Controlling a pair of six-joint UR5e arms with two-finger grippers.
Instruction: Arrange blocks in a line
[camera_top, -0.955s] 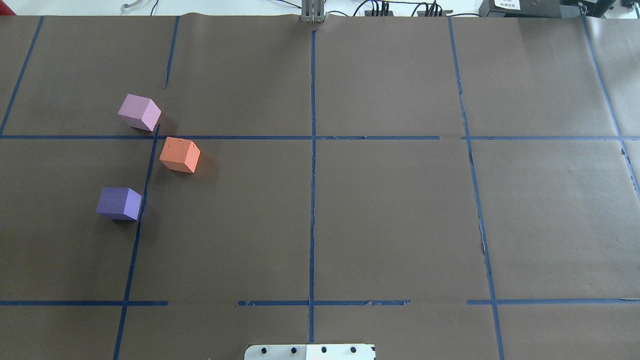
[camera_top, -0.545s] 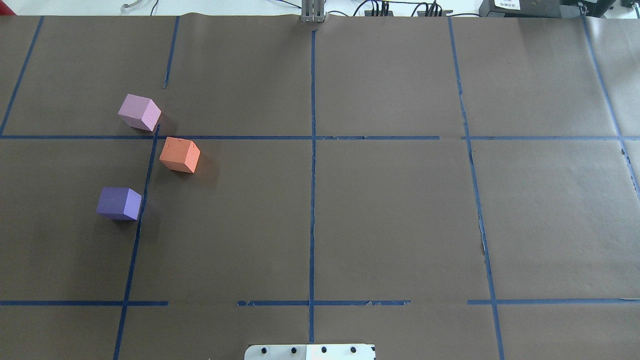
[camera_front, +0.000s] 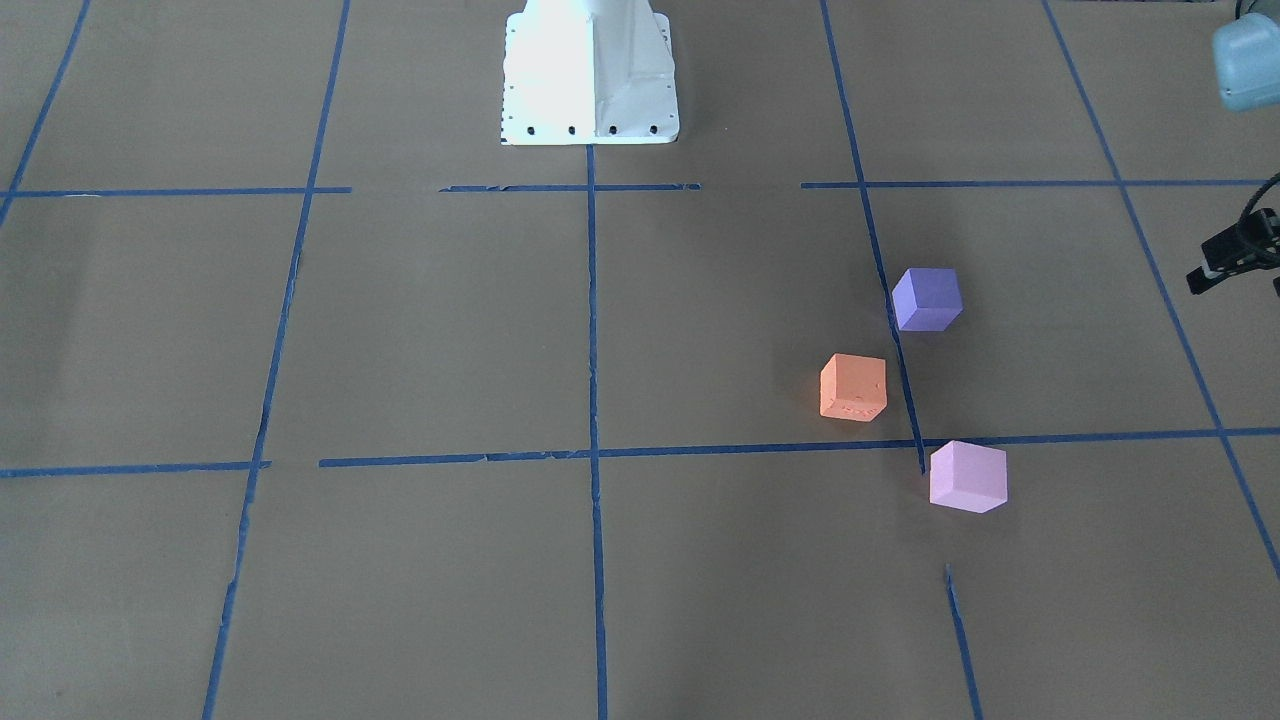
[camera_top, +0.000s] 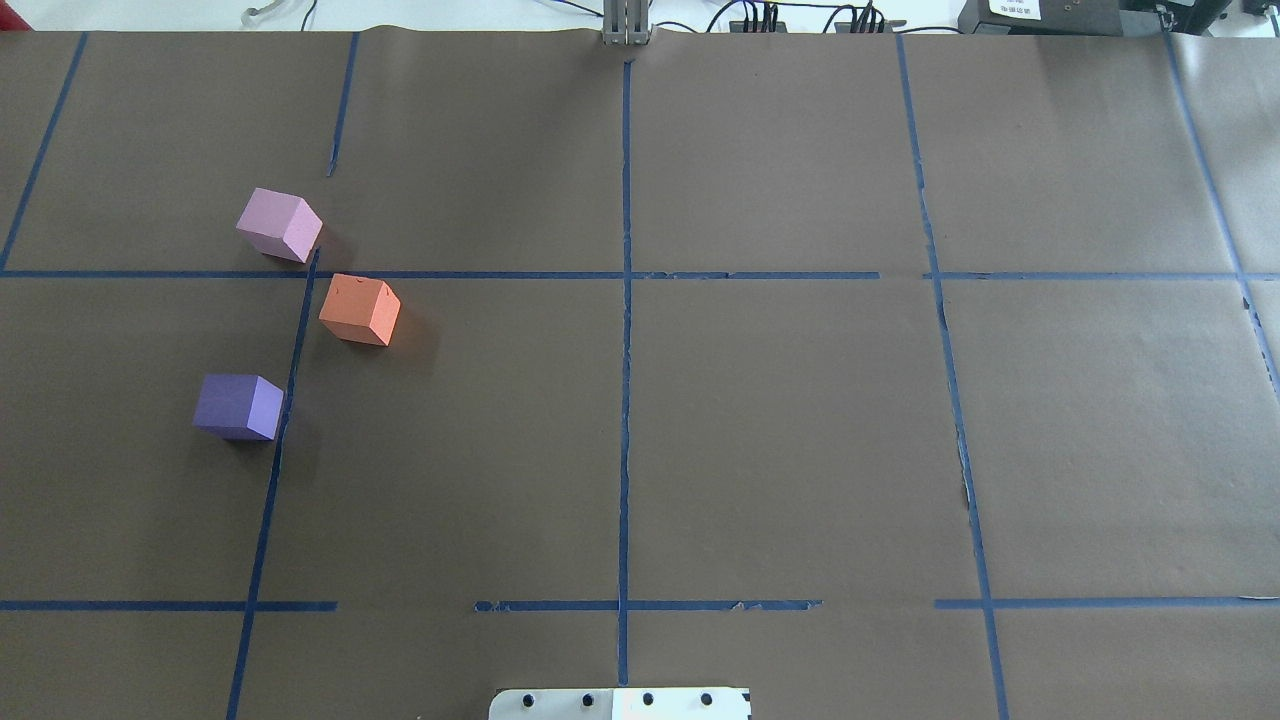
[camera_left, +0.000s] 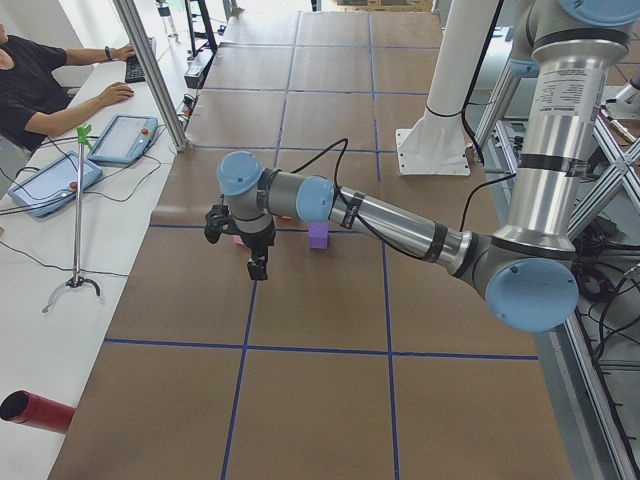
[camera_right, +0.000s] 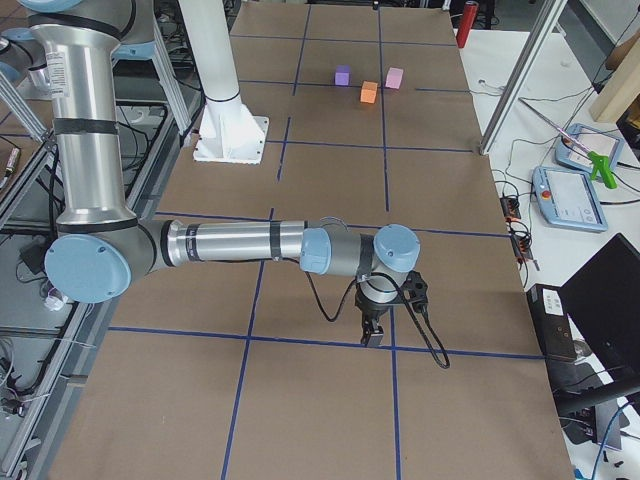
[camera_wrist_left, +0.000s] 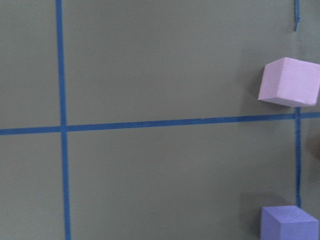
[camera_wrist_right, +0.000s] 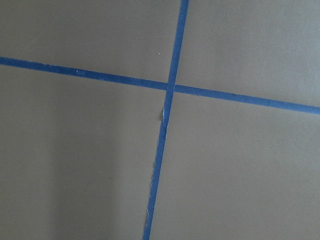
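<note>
- Three foam blocks sit on the brown paper table (camera_top: 780, 430), all on the robot's left half. None touches another.
- The pink block (camera_top: 279, 225) is the farthest from the robot. It lies just beyond a cross strip of blue tape (camera_top: 470, 274), near where that strip meets a lengthwise strip.
- The orange block (camera_top: 359, 310) is the middle one. It sits just on the robot's side of the cross strip and on the centre side of the lengthwise strip, with small dents along one top edge.
- The violet block (camera_top: 238, 407) is nearest the robot, on the outer side of the lengthwise strip, with its corner right beside the tape.
- The three form a bent row, not a straight one: the orange block stands out toward the table's centre.
- The left gripper (camera_left: 257, 272) points down over bare paper, well to the outer side of the blocks. From the left-end camera it covers part of the pink block. It seems to hang clear of the paper, though this angle leaves that unsure. Its fingers are wide apart.
- The left wrist camera shows the pink and violet blocks at its right edge.
- The right gripper (camera_right: 373, 340) points down over a tape crossing, well apart from the blocks. Its finger state cannot be read.
- The white robot base (camera_front: 588, 75) stands at the table's near middle.
</note>
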